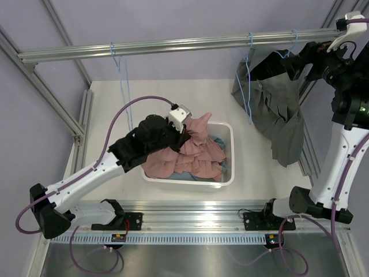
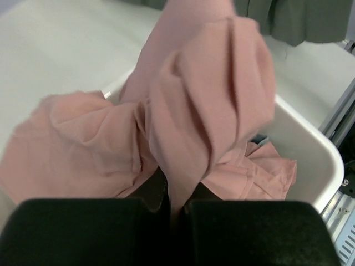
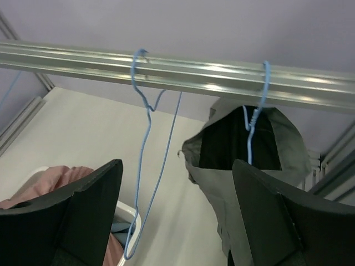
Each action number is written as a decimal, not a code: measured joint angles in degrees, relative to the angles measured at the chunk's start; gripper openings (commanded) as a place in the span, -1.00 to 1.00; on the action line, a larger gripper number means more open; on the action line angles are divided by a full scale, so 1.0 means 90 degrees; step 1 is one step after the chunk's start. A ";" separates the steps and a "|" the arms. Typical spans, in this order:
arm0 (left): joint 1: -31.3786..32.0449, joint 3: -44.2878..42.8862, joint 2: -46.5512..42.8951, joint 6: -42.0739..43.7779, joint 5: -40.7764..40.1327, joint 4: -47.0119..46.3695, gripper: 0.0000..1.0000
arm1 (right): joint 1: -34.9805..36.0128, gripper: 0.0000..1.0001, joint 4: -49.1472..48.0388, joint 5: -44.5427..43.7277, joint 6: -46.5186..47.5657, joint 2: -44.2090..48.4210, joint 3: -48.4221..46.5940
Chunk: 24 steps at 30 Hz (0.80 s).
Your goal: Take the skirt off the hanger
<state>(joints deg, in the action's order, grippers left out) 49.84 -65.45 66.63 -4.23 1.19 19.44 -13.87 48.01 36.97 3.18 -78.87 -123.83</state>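
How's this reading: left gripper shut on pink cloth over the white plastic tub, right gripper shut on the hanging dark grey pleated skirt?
One slip: the right gripper is open, clear of the dark grey pleated skirt, as the right wrist view shows. The left gripper is shut on pink cloth over the white plastic tub.

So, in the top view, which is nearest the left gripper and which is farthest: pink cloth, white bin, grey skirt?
1. Pink cloth, pinched in the left gripper.
2. White bin, right beneath.
3. Grey skirt, hanging far right.
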 measured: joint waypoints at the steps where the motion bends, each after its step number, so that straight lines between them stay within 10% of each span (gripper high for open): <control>1: 0.0002 0.0216 -0.0015 -0.0090 0.0002 -0.0085 -0.93 | -0.0114 0.76 0.0068 -0.0056 -0.0019 -0.0126 -0.0095; 16: 0.0002 0.1304 -0.0119 -0.0845 -0.0007 -0.0641 0.97 | -0.0396 0.50 0.0270 0.0005 0.1695 -0.1452 -0.0189; 24: 0.0002 -0.0102 0.0010 -0.0967 0.0049 -0.0364 0.98 | -0.0393 0.32 0.0083 0.0192 0.2115 -0.2356 -0.0182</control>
<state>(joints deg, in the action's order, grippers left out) 49.87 -66.37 66.72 -12.93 1.63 16.16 -17.41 48.75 38.70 22.22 -100.07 -125.47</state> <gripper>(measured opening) 0.984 0.675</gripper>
